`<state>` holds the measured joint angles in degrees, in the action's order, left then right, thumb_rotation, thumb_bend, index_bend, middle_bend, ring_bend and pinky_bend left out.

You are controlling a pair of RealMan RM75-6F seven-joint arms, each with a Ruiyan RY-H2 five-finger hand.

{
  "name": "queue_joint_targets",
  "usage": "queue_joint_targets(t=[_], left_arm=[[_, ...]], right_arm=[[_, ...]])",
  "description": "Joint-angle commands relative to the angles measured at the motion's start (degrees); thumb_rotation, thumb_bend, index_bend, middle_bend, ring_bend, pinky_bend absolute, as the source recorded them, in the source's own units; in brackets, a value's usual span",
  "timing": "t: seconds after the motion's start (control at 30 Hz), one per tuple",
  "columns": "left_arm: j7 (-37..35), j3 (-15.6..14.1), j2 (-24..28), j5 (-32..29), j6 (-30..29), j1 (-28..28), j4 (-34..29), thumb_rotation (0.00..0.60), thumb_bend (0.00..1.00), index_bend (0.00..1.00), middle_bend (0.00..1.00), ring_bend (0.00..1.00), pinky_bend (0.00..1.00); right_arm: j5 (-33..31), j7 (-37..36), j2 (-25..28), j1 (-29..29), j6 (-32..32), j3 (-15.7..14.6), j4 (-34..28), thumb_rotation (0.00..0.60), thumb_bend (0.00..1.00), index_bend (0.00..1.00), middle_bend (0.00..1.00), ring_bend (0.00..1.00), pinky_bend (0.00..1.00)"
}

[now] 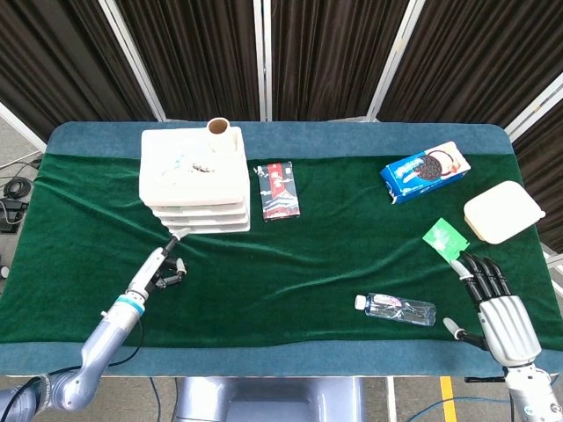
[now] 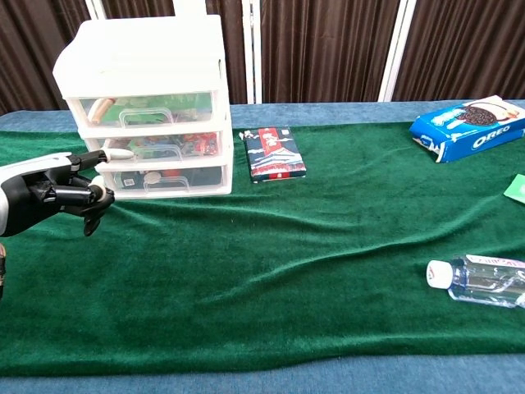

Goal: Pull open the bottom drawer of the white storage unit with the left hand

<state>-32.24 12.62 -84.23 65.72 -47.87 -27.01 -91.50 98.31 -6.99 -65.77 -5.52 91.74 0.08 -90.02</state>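
The white storage unit (image 1: 194, 180) (image 2: 146, 111) stands at the back left of the green cloth, all three drawers closed. Its bottom drawer (image 2: 164, 179) has a clear front with a handle. My left hand (image 1: 162, 267) (image 2: 61, 193) hovers just in front and to the left of the unit, one finger stretched toward the drawers and the others curled in, holding nothing. It does not touch the drawer. My right hand (image 1: 498, 309) hovers open, fingers extended, at the front right corner, outside the chest view.
A dark red packet (image 1: 279, 189) (image 2: 275, 153) lies right of the unit. A water bottle (image 1: 398, 309) (image 2: 480, 280) lies near my right hand. An Oreo box (image 1: 425, 171), a green card (image 1: 444, 237) and a white lidded box (image 1: 502, 211) sit at the right. A cardboard tube (image 1: 218, 128) stands on top of the unit, at its back.
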Motion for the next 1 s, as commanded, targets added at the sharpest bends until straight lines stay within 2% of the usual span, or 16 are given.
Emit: queue_joint_targets(t=[0.03,0.53,1.0], left_arm=[[0.16,1.04,-0.85,-2.56,1.38,-1.04,0.88,0.600,1.00,0.04,0.83,0.71,0.66],[3.51,2.83,-4.04,-8.26,3.71,-4.24,3.47,0.600,1.00,0.11,0.83,0.71,0.66],[5.82,4.32,-5.18,-11.82,4.69,-6.00,4.33,0.600,1.00,0.03,0.83,0.71,0.66]], right_arm=[[0.08,-0.18,0.13,0.02,0.07,-0.01,-0.05,0.600,0.08,0.00,0.00,0.00,0.00],[-0.14,-1.34,0.55,0.02,0.06,0.16,-0.05,0.600,0.08,0.00,0.00,0.00,0.00],[-0.21,-1.93,0.70,0.02,0.03,0.22,-0.07,0.600,0.08,0.00,0.00,0.00,0.00]])
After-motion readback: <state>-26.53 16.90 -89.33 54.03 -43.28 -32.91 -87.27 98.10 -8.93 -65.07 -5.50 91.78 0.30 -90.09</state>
